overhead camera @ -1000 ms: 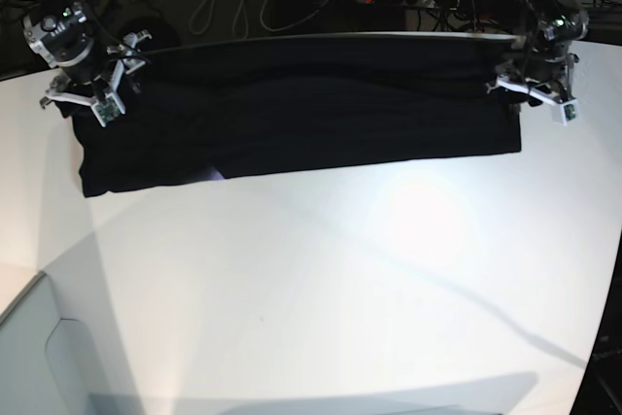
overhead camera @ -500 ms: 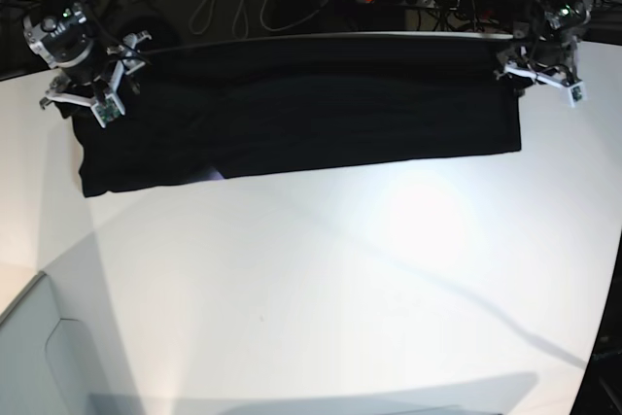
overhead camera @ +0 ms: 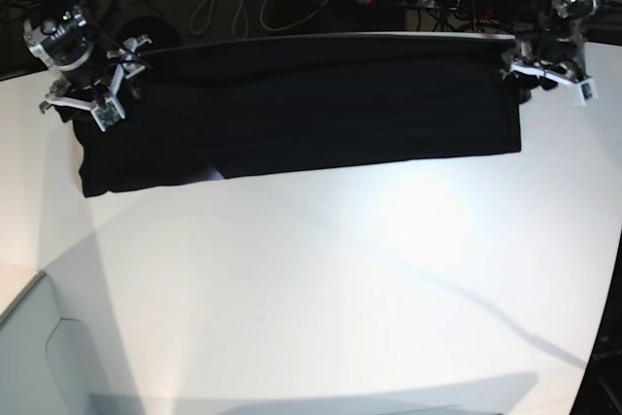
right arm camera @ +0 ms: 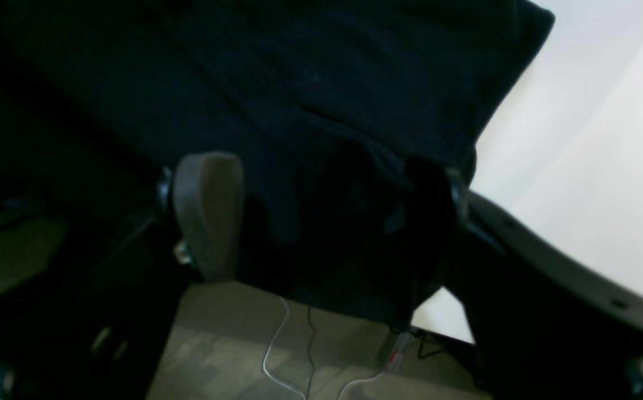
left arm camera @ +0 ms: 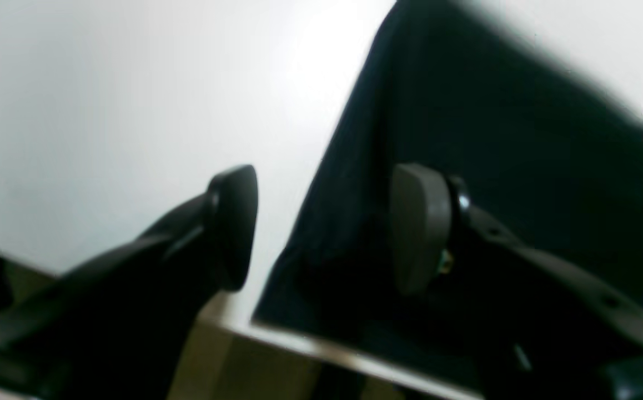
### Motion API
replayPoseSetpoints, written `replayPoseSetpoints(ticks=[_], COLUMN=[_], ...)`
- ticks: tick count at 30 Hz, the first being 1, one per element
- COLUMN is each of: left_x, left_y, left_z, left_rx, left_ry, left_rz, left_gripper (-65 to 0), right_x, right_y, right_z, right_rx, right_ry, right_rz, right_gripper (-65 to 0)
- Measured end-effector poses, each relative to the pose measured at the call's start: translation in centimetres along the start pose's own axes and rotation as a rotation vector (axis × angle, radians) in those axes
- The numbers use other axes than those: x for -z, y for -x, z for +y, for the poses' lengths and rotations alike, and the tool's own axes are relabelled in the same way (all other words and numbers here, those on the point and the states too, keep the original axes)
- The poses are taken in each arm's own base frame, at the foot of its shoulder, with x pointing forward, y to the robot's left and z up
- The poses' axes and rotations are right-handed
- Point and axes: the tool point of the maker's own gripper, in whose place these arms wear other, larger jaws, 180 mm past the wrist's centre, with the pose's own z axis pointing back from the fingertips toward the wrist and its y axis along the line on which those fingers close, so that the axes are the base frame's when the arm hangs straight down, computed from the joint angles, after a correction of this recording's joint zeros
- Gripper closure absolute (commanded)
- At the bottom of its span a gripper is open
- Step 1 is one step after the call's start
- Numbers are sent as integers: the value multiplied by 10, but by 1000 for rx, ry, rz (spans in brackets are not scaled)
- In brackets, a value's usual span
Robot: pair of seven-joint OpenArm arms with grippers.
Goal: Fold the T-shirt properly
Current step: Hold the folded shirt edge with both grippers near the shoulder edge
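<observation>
Left wrist view: the left end effector (left arm camera: 321, 228) is released, pads apart, one on each side of the T-shirt (left arm camera: 521, 144) edge, which runs toward 1 o'clock over the white counter (left arm camera: 105, 83).

Right wrist view: the right end effector (right arm camera: 321, 216) stands spread over the dark T-shirt (right arm camera: 299, 83), gripping nothing.

Base view: the T-shirt (overhead camera: 311, 109) lies as a long band along the counter (overhead camera: 321, 289) at 12 o'clock, with the left end effector (overhead camera: 550, 67) at its 3 o'clock end and the right end effector (overhead camera: 86, 94) at its 9 o'clock end.
</observation>
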Motion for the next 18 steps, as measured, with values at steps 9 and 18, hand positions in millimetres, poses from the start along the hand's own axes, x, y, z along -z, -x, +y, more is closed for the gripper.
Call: replayPoseSetpoints(ticks=[9,18], left_x=[-3,24], left_y=[-6,45], left_z=[-17,8], left_rx=[-10,-111], left_ry=[65,18], left_rz=[-25,121], left_gripper=[-363,-363], right_x=[1,1], right_y=[-7,-6], right_z=[-5,-4], right_rx=[-1,0], right_ry=[12,10], right_rz=[-14,-11], right_gripper=[-433,-433])
